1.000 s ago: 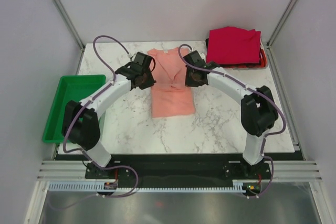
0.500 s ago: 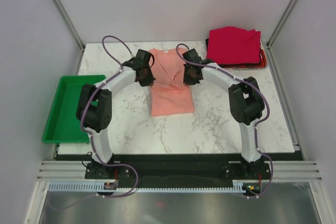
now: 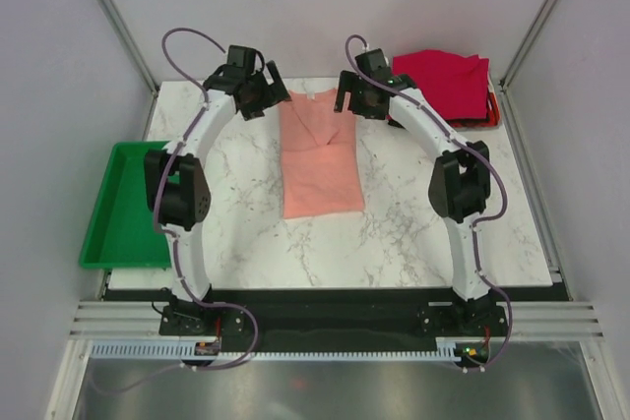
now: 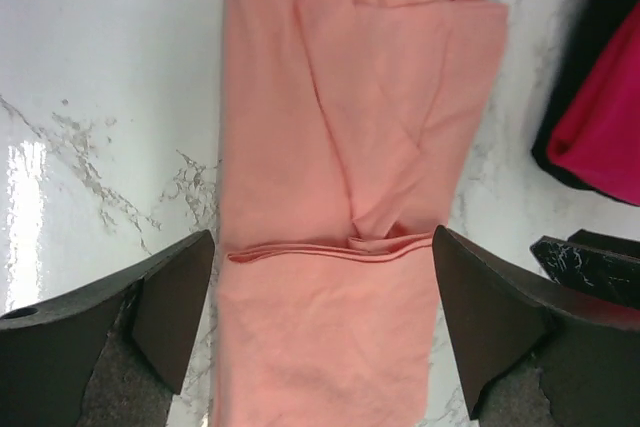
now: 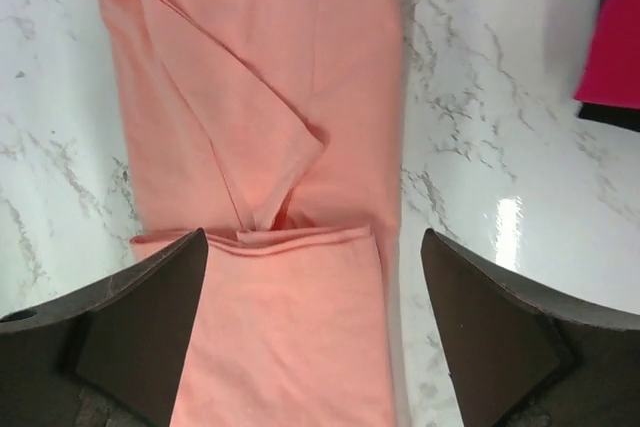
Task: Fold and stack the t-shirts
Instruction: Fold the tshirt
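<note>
A salmon-pink t-shirt lies in the middle of the table as a long strip, sleeves folded in and collar at the far end. Its near half is doubled over, with the hem edge lying across the middle. My left gripper hangs open beside the collar's left side, empty, looking down on the shirt. My right gripper hangs open at the collar's right side, also empty, above the same shirt. A stack of folded t-shirts, crimson on top, sits at the back right.
A green tray stands on the table's left edge. Black and orange-red cloth edges show under the crimson stack, close to the right of the pink shirt. Grey walls close in the back and both sides.
Both grippers were shut at the shirt's middle; they have opened, let the cloth go, and drawn up and away to the collar end. The shirt lies still.
</note>
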{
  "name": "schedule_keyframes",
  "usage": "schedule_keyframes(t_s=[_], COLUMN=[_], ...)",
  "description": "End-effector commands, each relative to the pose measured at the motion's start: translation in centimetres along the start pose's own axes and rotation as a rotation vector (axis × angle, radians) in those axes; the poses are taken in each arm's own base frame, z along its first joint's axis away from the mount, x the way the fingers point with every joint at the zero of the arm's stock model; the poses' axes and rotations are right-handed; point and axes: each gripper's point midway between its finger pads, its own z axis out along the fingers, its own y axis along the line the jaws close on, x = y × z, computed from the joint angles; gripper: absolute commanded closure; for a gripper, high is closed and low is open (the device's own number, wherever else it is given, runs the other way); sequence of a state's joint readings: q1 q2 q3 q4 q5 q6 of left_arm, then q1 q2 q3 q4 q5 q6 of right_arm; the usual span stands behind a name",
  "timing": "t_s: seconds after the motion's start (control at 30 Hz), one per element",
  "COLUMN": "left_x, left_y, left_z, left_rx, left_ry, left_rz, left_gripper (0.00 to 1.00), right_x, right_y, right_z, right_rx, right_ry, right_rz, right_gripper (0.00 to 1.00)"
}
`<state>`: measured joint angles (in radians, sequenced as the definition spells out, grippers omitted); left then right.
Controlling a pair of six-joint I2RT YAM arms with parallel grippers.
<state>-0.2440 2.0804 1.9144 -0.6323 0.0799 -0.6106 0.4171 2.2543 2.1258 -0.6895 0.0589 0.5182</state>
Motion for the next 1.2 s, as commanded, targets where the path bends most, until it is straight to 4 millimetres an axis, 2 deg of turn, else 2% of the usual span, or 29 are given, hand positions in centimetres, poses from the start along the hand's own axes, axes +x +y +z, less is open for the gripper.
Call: schedule_keyframes(t_s=[0.0, 0.03, 0.07, 0.1, 0.13, 0.17, 0.2, 0.23, 0.27, 0.3, 0.33, 0.4, 0.43, 0.5, 0.53, 0.73, 0.9, 1.07, 1.1, 1.17], left_x=[-0.8, 1.3, 1.5, 2.4, 5.7, 6.3, 6.8, 10.5, 11.5, 11.6, 14.4, 15.8, 18.0, 19.5, 20.9, 23.6, 24.6, 25.2, 25.7, 26.1], left_y=[-2.0, -1.1, -1.5, -1.3, 0.1, -0.3, -0.8, 0.7, 0.9, 0.0, 1.9, 2.2, 3.4, 4.1, 4.6, 6.2, 7.1, 7.2, 7.3, 7.5], left_z=[-5.8, -5.6, -7.1, -7.4, -6.8, -7.1, -8.7, -8.3, -8.5, -9.9, -9.3, -9.6, -9.7, -9.6, -9.4, -8.4, -7.7, -7.1, -6.9, -6.6], left_rx=[0.065, 0.047, 0.070, 0.071, 0.043, 0.082, 0.118, 0.108, 0.126, 0.183, 0.154, 0.189, 0.184, 0.204, 0.221, 0.220, 0.203, 0.223, 0.221, 0.211], left_ry=[-0.014, 0.033, 0.021, 0.031, 0.098, 0.083, 0.060, 0.128, 0.125, 0.078, 0.123, 0.109, 0.138, 0.145, 0.158, 0.187, 0.194, 0.181, 0.191, 0.194], left_rz=[0.050, 0.044, 0.046, 0.044, 0.034, 0.036, 0.038, 0.027, 0.025, 0.034, 0.010, -0.001, -0.026, -0.049, -0.072, -0.106, -0.126, -0.164, -0.172, -0.178], left_gripper=[0.03, 0.03, 0.05, 0.05, 0.06, 0.07, 0.08, 0.09, 0.09, 0.09, 0.09, 0.10, 0.11, 0.11, 0.11, 0.13, 0.16, 0.20, 0.21, 0.24], right_x=[-2.9, 0.6, 1.8, 1.1, 5.2, 6.7, 6.6, 9.9, 10.9, 11.2, 13.8, 15.0, 17.2, 18.1, 19.7, 21.2, 22.2, 23.3, 23.6, 23.9], right_y=[0.4, -1.2, -1.3, -0.7, -2.6, -2.4, -2.2, -3.4, -3.5, -2.8, -3.9, -3.2, -4.1, -3.8, -4.4, -4.5, -4.9, -5.8, -6.0, -6.4], right_z=[-7.3, -6.5, -6.9, -9.0, -7.9, -8.3, -9.6, -9.2, -9.5, -10.5, -10.1, -10.8, -10.6, -10.4, -10.2, -8.0, -6.9, -6.4, -6.2, -5.9], right_rx=[-0.033, -0.004, -0.028, -0.081, -0.046, -0.088, -0.124, -0.113, -0.133, -0.195, -0.184, -0.256, -0.246, -0.282, -0.278, -0.307, -0.300, -0.281, -0.274, -0.264], right_ry=[-0.088, -0.016, 0.004, -0.053, 0.024, 0.056, 0.027, 0.091, 0.106, 0.098, 0.149, 0.160, 0.202, 0.202, 0.233, 0.250, 0.276, 0.295, 0.305, 0.314], right_rz=[0.009, 0.010, 0.016, 0.037, 0.044, 0.053, 0.060, 0.069, 0.075, 0.075, 0.084, 0.110, 0.125, 0.160, 0.174, 0.199, 0.218, 0.231, 0.235, 0.243], right_gripper=[0.04, 0.05, 0.05, 0.05, 0.06, 0.07, 0.08, 0.12, 0.13, 0.14, 0.16, 0.19, 0.20, 0.21, 0.22, 0.28, 0.35, 0.55, 0.62, 0.68])
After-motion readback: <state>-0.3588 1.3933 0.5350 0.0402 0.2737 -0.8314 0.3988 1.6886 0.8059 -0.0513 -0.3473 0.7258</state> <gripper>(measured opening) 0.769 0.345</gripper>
